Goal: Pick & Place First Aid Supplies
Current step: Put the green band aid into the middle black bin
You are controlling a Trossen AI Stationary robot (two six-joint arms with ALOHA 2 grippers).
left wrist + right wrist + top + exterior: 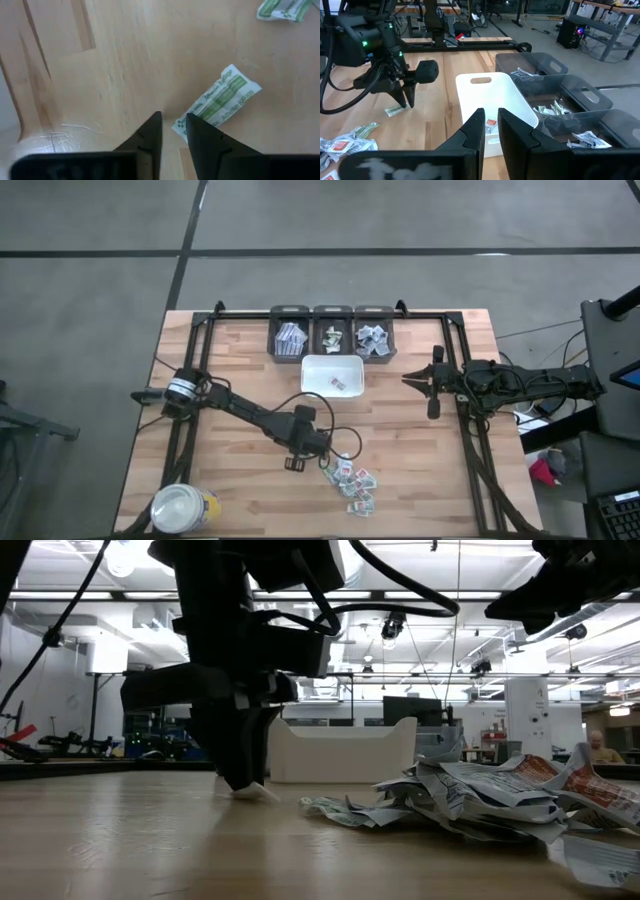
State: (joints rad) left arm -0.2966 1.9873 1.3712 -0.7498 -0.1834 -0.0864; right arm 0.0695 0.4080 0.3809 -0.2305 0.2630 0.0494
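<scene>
High view, read from nine o'clock over to three. At seven o'clock on the table [240, 480], a yellow jar [183, 507] with white lid, well apart from the work. Just past the centre toward six o'clock, the left gripper [172, 116], tips down at the wood. Fingers only a narrow gap apart, with nothing seen clamped between them. Touching one finger, the corner of a green-printed packet [220, 100], lying flat on the table.

At twelve o'clock from this gripper, the white tray [318, 366], holding as far as visible only one red-printed packet [339, 385]. At five o'clock from the gripper, a loose pile of packets [354, 481], not yet moved.

Along the twelve o'clock edge, three dark bins [332, 312], each with some supplies inside.

At three o'clock, the right gripper [408, 378], waiting above the table, fingers narrowly apart and holding nothing.

Judged from this: only an early part of the task done, with one packet in the tray. Most of the supplies left to pick, and the present step probably the grasp of the green-printed packet.
</scene>
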